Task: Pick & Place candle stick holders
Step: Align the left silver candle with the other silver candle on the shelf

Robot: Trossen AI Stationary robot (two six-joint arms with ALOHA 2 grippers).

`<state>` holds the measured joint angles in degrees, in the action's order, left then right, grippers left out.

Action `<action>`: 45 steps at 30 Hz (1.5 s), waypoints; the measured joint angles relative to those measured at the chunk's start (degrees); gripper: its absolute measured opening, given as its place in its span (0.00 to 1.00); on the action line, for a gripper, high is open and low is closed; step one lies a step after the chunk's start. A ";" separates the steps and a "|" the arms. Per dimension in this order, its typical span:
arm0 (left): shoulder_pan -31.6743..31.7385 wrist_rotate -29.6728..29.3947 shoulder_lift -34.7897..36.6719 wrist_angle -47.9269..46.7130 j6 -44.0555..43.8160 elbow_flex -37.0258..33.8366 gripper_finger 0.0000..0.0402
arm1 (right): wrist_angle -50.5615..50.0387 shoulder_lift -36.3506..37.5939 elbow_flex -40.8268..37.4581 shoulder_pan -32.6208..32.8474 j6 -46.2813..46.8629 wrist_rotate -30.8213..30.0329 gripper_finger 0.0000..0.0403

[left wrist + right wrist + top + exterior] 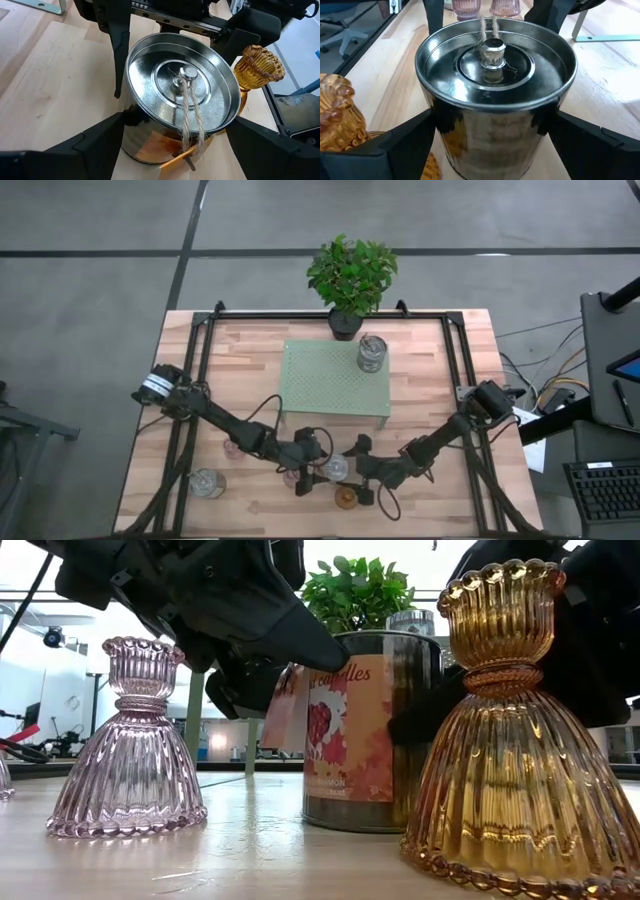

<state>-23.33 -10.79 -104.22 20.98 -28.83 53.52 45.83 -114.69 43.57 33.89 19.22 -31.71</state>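
Left jaws: my left gripper (318, 460) is at the near middle of the wooden counter (250, 350). Its jaws are set wide around a silvery round metal candle tin with a twine-tied lid (180, 85), and both fingers look to be pressed on the tin's sides. I judge that a grip.
Right jaws: my right gripper (360, 466) faces the same tin from the right with its jaws spread wide. They straddle the tin, with a sliver of daylight on one side, so they hold nothing.
Tin: it stands between my two grippers with its base apparently on the counter.
Long axis: upright. Both pairs of jaws reach it slanting downward, from opposite sides.
Nearer arm: neither, as both are at the tin. Only the left looks to have it.
Target, as I judge: the pale green perforated raised stand is on the far side of the tin, and a second silvery tin (372, 353) already stands on it.
Others: a ribbed amber glass holder (515, 730) is just near-side of my right gripper. A ribbed pale pink glass holder (130, 750) stands to the left, and another silvery holder (207, 482) is at the near left.
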 joint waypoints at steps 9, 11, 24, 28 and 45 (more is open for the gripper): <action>-0.24 0.23 0.08 0.48 1.83 0.74 0.85 | 1.47 0.00 0.00 0.00 -0.53 0.37 0.83; -0.24 1.67 0.15 0.16 2.24 0.74 0.85 | 1.84 0.00 0.00 0.00 -0.91 0.68 0.83; -0.09 7.52 1.27 -5.88 3.58 0.79 0.85 | 2.80 0.00 -0.11 -0.02 -1.69 0.93 0.82; -0.12 7.37 1.79 -9.23 2.16 0.66 0.87 | 3.84 0.37 -0.11 -0.15 -1.68 -0.17 0.82; -0.22 6.38 7.48 -14.83 3.29 0.63 0.97 | 2.49 2.37 -0.48 -0.11 -3.69 -0.03 0.82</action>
<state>-23.55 -4.40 -96.74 6.15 -25.54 54.15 48.32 -112.33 43.09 33.78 15.54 -31.74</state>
